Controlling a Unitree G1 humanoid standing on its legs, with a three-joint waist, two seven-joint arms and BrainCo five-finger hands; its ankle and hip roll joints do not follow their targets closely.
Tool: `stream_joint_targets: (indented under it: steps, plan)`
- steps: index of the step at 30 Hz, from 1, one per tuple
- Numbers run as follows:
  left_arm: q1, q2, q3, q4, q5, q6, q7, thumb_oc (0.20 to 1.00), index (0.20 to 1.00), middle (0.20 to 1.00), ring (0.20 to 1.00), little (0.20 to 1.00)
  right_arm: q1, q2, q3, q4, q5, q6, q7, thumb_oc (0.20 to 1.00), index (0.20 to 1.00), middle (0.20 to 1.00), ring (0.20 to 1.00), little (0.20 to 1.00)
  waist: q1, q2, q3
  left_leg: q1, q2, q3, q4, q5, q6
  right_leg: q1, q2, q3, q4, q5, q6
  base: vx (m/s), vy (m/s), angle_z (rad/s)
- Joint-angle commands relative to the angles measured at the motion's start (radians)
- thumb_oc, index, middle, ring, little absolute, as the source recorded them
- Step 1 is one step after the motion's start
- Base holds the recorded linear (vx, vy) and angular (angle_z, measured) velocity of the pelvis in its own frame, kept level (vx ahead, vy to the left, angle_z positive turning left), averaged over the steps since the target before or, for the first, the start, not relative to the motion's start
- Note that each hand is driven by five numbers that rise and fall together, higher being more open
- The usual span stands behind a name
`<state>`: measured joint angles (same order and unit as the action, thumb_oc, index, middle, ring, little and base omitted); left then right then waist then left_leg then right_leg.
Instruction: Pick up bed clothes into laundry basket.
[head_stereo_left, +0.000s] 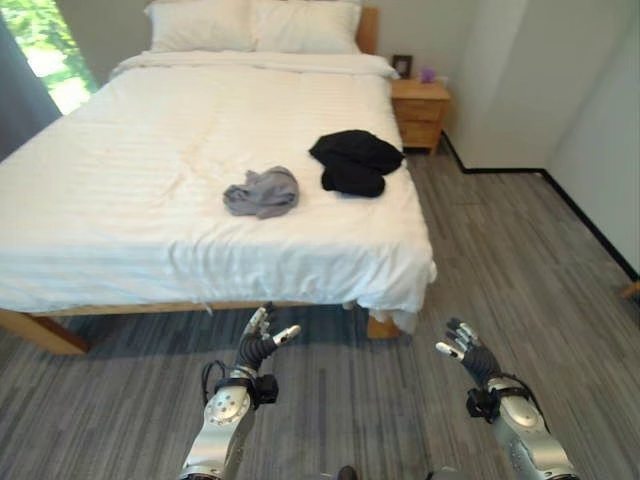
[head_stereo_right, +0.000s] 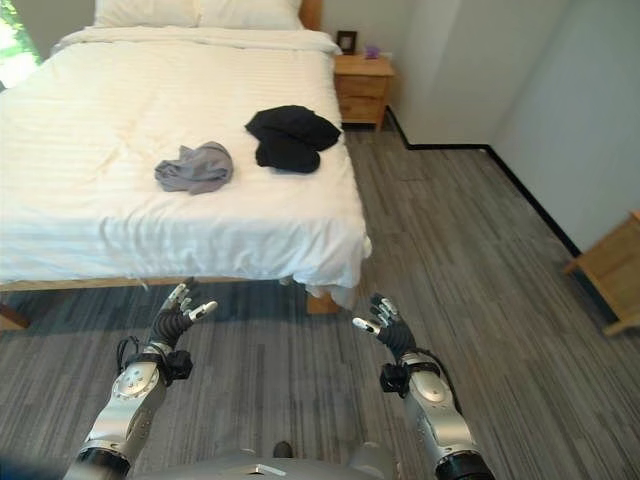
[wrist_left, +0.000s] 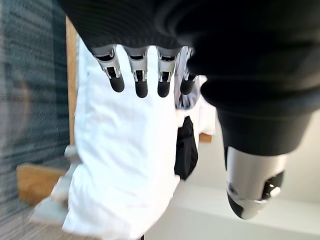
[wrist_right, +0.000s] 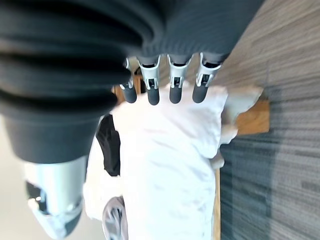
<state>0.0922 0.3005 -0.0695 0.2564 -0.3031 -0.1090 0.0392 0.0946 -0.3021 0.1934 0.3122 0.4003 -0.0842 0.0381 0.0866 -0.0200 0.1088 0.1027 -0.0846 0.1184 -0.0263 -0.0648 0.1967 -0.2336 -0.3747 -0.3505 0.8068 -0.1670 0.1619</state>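
I see a grey garment (head_stereo_left: 262, 192) and a black one (head_stereo_left: 355, 162) on the bed (head_stereo_left: 120, 210) — near each other. My left hand (head_stereo_left: 262, 342) and right hand (head_stereo_left: 465, 352) hover over the floor, fingers relaxed and empty.

Past my right hand (wrist_right: 170, 75), fingers (wrist_right: 174, 87) straight and holding nothing, lies the bed (wrist_right: 170, 165) in white sheets, a black garment (wrist_right: 109, 150) and a grey garment (wrist_right: 114, 220) on it, grey floor (wrist_right: 280, 165) beside
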Motion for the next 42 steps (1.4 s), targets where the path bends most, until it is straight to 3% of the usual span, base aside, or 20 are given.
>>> stream_joint_targets:
  steps: [1, 3, 4, 5, 6, 10, 12, 15, 16, 17, 18, 20, 24, 28, 32, 33, 35, 37, 40, 42]
  plan:
    - [0.027, 0.071, 0.001, -0.072, -0.008, -0.042, -0.004, 1.000, 1.000, 1.000, 1.000, 1.000, -0.077, -0.015, -0.068, -0.051, 0.006, -0.030, 0.014, 1.000, 1.000, 1.000, 1.000, 1.000, 0.013, -0.040, 0.042, 0.006, 0.033, -0.005, -0.048, 0.064, -0.136, 0.135, 0.051, -0.007, -0.437, 0.374, 0.016, 0.60, -0.268, 0.83]
    - [0.040, 0.073, 0.001, -0.065, 0.001, -0.043, -0.012, 1.000, 1.000, 1.000, 1.000, 1.000, -0.079, -0.017, -0.078, -0.048, 0.009, -0.029, 0.014, 1.000, 1.000, 1.000, 1.000, 1.000, 0.012, -0.058, 0.042, 0.042, 0.038, -0.036, -0.060, 0.037, -0.159, 0.113, 0.087, 0.040, -0.621, 0.387, 0.031, 0.53, -0.270, 0.95]
    - [0.048, 0.075, 0.007, -0.057, 0.010, -0.045, -0.016, 1.000, 1.000, 1.000, 1.000, 1.000, -0.079, -0.022, -0.086, -0.055, 0.004, -0.032, 0.008, 1.000, 1.000, 1.000, 1.000, 1.000, 0.000, -0.071, 0.041, 0.074, 0.046, -0.075, -0.061, 0.018, -0.179, 0.082, 0.129, 0.117, -0.751, 0.422, 0.052, 0.51, -0.228, 0.84]
    - [0.048, 0.075, 0.007, -0.058, 0.010, -0.045, -0.016, 1.000, 1.000, 1.000, 1.000, 1.000, -0.079, -0.022, -0.086, -0.055, 0.004, -0.032, 0.008, 1.000, 1.000, 1.000, 1.000, 1.000, 0.001, -0.069, 0.041, 0.077, 0.049, -0.074, -0.061, 0.015, -0.179, 0.086, 0.133, 0.117, -0.755, 0.423, 0.052, 0.67, -0.279, 0.89]
    - [0.036, 0.083, 0.011, -0.053, 0.025, -0.048, -0.019, 1.000, 1.000, 1.000, 1.000, 1.000, -0.071, -0.031, -0.118, -0.064, -0.002, -0.040, -0.002, 1.000, 1.000, 1.000, 1.000, 1.000, -0.023, -0.081, 0.039, 0.095, 0.058, -0.117, -0.061, -0.007, -0.195, 0.048, 0.160, 0.216, -0.848, 0.448, 0.075, 0.35, -0.140, 0.60]
    - [0.039, 0.084, 0.012, -0.059, 0.033, -0.051, -0.026, 1.000, 1.000, 1.000, 1.000, 1.000, -0.053, -0.047, -0.153, -0.075, -0.018, -0.045, -0.006, 1.000, 1.000, 1.000, 1.000, 1.000, -0.033, -0.078, 0.036, 0.126, 0.082, -0.151, -0.061, -0.032, -0.212, 0.044, 0.176, 0.239, -0.861, 0.460, 0.086, 0.36, -0.164, 0.96]
    - [0.032, 0.070, 0.012, -0.048, 0.023, -0.056, -0.034, 1.000, 1.000, 1.000, 1.000, 1.000, -0.054, -0.078, -0.208, -0.049, -0.023, -0.061, -0.014, 1.000, 1.000, 1.000, 1.000, 1.000, -0.040, -0.076, 0.009, 0.152, 0.132, -0.205, -0.040, -0.028, -0.233, 0.073, 0.195, 0.239, -0.833, 0.403, 0.058, 0.45, -0.301, 0.24]
    - [0.020, 0.062, 0.008, -0.035, -0.013, -0.059, -0.025, 1.000, 1.000, 1.000, 1.000, 1.000, -0.091, -0.124, -0.218, -0.026, -0.016, -0.068, -0.034, 1.000, 1.000, 1.000, 1.000, 1.000, -0.025, -0.072, 0.034, 0.041, 0.161, -0.227, 0.238, 0.079, -0.281, 0.112, 0.215, 0.206, -0.786, 0.355, -0.002, 0.25, -0.308, 0.36]
    - [0.005, 0.059, 0.008, -0.041, -0.028, -0.057, -0.019, 1.000, 1.000, 1.000, 1.000, 1.000, -0.116, -0.150, -0.229, -0.030, 0.006, -0.080, -0.036, 1.000, 1.000, 1.000, 1.000, 1.000, -0.016, -0.089, 0.066, -0.092, 0.161, -0.218, 0.485, 0.137, -0.291, 0.142, 0.204, 0.177, -0.792, 0.352, -0.027, 0.10, -0.395, 0.50]
    - [0.002, 0.060, 0.005, -0.042, -0.047, -0.056, -0.026, 1.000, 1.000, 1.000, 1.000, 1.000, -0.128, -0.170, -0.228, -0.038, 0.014, -0.083, -0.046, 1.000, 1.000, 1.000, 1.000, 1.000, 0.005, -0.112, 0.088, -0.158, 0.142, -0.198, 0.583, 0.147, -0.273, 0.170, 0.203, 0.165, -0.803, 0.338, -0.050, 0.11, -0.446, 0.88]
    - [0.005, 0.064, 0.008, -0.050, -0.063, -0.055, -0.030, 1.000, 1.000, 1.000, 1.000, 1.000, -0.148, -0.199, -0.232, -0.035, 0.021, -0.086, -0.047, 1.000, 1.000, 1.000, 1.000, 1.000, 0.018, -0.114, 0.100, -0.198, 0.168, -0.165, 0.627, 0.138, -0.254, 0.208, 0.222, 0.131, -0.822, 0.314, -0.064, 0.17, -0.362, 0.70]
    - [0.010, 0.065, 0.007, -0.059, -0.076, -0.047, -0.034, 1.000, 1.000, 1.000, 1.000, 1.000, -0.154, -0.221, -0.256, -0.040, 0.036, -0.083, -0.068, 1.000, 1.000, 1.000, 1.000, 1.000, 0.035, -0.116, 0.110, -0.273, 0.194, -0.109, 0.599, 0.151, -0.258, 0.256, 0.231, 0.102, -0.848, 0.285, -0.069, 0.21, -0.231, 0.29]
    - [0.035, 0.084, -0.017, -0.070, -0.069, -0.038, -0.070, 1.000, 1.000, 1.000, 1.000, 1.000, -0.143, -0.287, -0.286, -0.053, -0.007, -0.070, -0.066, 1.000, 1.000, 1.000, 1.000, 1.000, 0.042, -0.106, 0.084, -0.320, 0.222, -0.019, 0.307, 0.156, -0.276, 0.314, 0.234, 0.043, -0.881, 0.244, -0.057, 0.27, -0.034, 0.56]
    - [0.060, 0.120, -0.044, -0.093, -0.052, -0.036, -0.111, 1.000, 1.000, 1.000, 1.000, 1.000, -0.227, -0.407, -0.257, -0.019, -0.152, -0.034, -0.076, 1.000, 1.000, 1.000, 1.000, 1.000, 0.062, -0.085, 0.053, -0.321, 0.168, 0.014, 0.078, 0.233, -0.284, 0.354, 0.263, 0.025, -0.894, 0.217, -0.049, 0.27, 0.067, 0.38]
    - [0.088, 0.135, -0.081, -0.103, -0.070, -0.033, -0.150, 1.000, 1.000, 1.000, 1.000, 1.000, -0.372, -0.472, -0.175, 0.076, -0.238, -0.016, -0.082, 1.000, 1.000, 1.000, 1.000, 1.000, 0.072, -0.085, 0.030, -0.264, 0.135, 0.028, 0.036, 0.205, -0.262, 0.379, 0.251, 0.021, -0.882, 0.201, -0.028, 0.21, 0.110, -0.06]
    - [0.087, 0.134, -0.079, -0.103, -0.070, -0.033, -0.150, 1.000, 1.000, 1.000, 1.000, 1.000, -0.376, -0.473, -0.173, 0.079, -0.238, -0.018, -0.082, 1.000, 1.000, 1.000, 1.000, 1.000, 0.071, -0.084, 0.030, -0.267, 0.135, 0.028, 0.035, 0.209, -0.261, 0.376, 0.251, 0.021, -0.882, 0.204, -0.028, 0.31, 0.269, 0.11]
    - [0.083, 0.167, -0.136, -0.138, -0.078, -0.031, -0.163, 1.000, 1.000, 1.000, 1.000, 1.000, -0.541, -0.504, -0.101, 0.253, -0.256, -0.002, -0.119, 1.000, 1.000, 1.000, 1.000, 1.000, 0.079, -0.088, 0.026, -0.206, 0.106, 0.065, -0.016, 0.172, -0.219, 0.316, 0.185, 0.027, -0.695, 0.249, 0.012, 0.25, 0.276, 0.02]
    - [0.059, 0.207, -0.172, -0.151, -0.090, -0.037, -0.154, 1.000, 1.000, 1.000, 1.000, 1.000, -0.759, -0.559, 0.038, 0.453, -0.296, 0.026, -0.117, 1.000, 1.000, 1.000, 1.000, 1.000, 0.067, -0.076, 0.061, -0.157, 0.104, 0.052, -0.051, 0.165, -0.207, 0.193, 0.174, 0.105, -0.573, 0.301, 0.020, 0.15, 0.190, -0.09]
    - [0.056, 0.208, -0.171, -0.159, -0.103, -0.038, -0.154, 1.000, 1.000, 1.000, 1.000, 1.000, -0.848, -0.578, 0.090, 0.517, -0.314, 0.034, -0.120, 1.000, 1.000, 1.000, 1.000, 1.000, 0.060, -0.070, 0.069, -0.150, 0.111, 0.050, -0.060, 0.164, -0.212, 0.161, 0.180, 0.123, -0.611, 0.310, 0.012, 0.10, 0.024, 0.14]
    - [0.046, 0.217, -0.195, -0.169, -0.121, -0.035, -0.151, 1.000, 1.000, 1.000, 1.000, 1.000, -1.028, -0.591, 0.192, 0.700, -0.335, 0.048, -0.124, 1.000, 1.000, 1.000, 1.000, 1.000, 0.058, -0.076, 0.102, -0.141, 0.121, 0.023, -0.061, 0.153, -0.225, 0.112, 0.182, 0.135, -0.731, 0.342, 0.018, 0.15, -0.082, -0.01]
